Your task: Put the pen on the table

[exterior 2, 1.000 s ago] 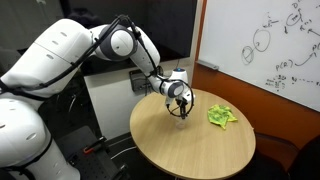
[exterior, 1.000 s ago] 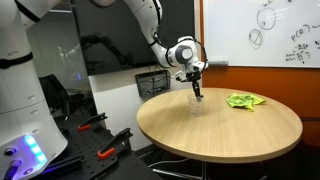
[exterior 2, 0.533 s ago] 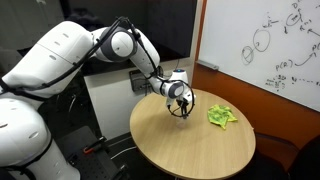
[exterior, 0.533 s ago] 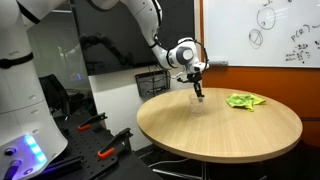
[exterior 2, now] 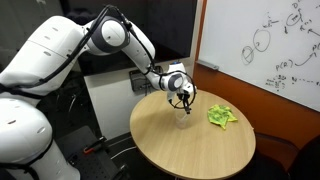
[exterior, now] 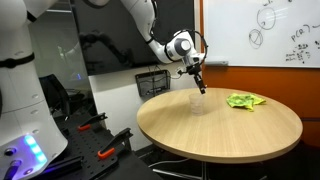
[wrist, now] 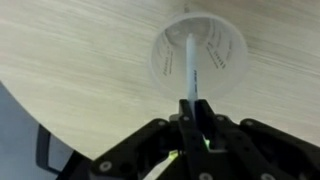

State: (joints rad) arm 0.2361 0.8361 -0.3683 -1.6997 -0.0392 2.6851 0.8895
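My gripper is shut on a thin white pen and holds it at a slant in a clear plastic cup. In both exterior views the gripper hangs above the cup, which stands on the round wooden table. The pen's lower end reaches down inside the cup.
A crumpled green cloth lies on the table beyond the cup. A black wire basket stands behind the table. A whiteboard hangs on the wall. Clamps lie on a low surface.
The gripper has risen, lifting the pen partway out of the cup. The cup and cloth have not moved.
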